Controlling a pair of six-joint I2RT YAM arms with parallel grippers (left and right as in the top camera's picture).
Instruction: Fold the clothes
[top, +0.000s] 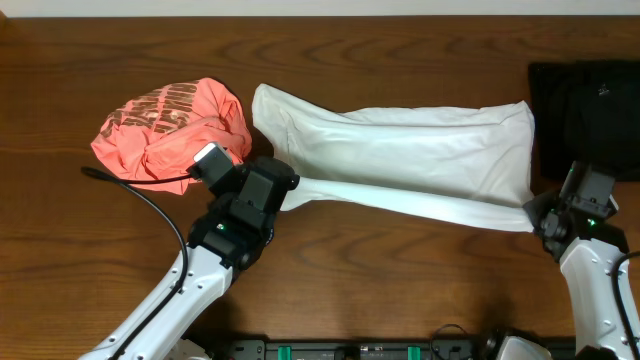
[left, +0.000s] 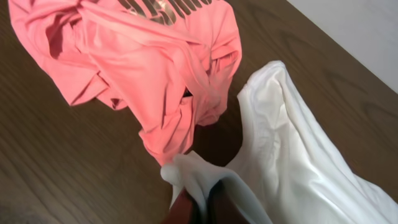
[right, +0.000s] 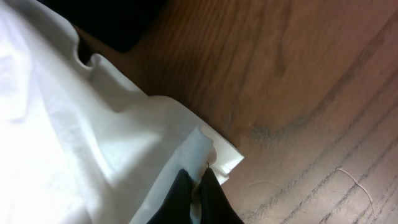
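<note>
A white T-shirt (top: 400, 150) lies stretched across the middle of the table, its near edge pulled taut between my two grippers. My left gripper (top: 283, 192) is shut on the shirt's near left corner (left: 199, 177). My right gripper (top: 540, 215) is shut on the shirt's near right corner (right: 205, 158). A coral-pink shirt (top: 170, 130) with pale lettering lies crumpled at the left, just off the white shirt's left end; it also shows in the left wrist view (left: 149, 68).
A black folded garment (top: 585, 110) lies at the right edge behind my right arm, and shows as a dark patch in the right wrist view (right: 106, 18). A black cable (top: 140, 195) runs along the left arm. Bare wooden table (top: 400, 280) lies in front.
</note>
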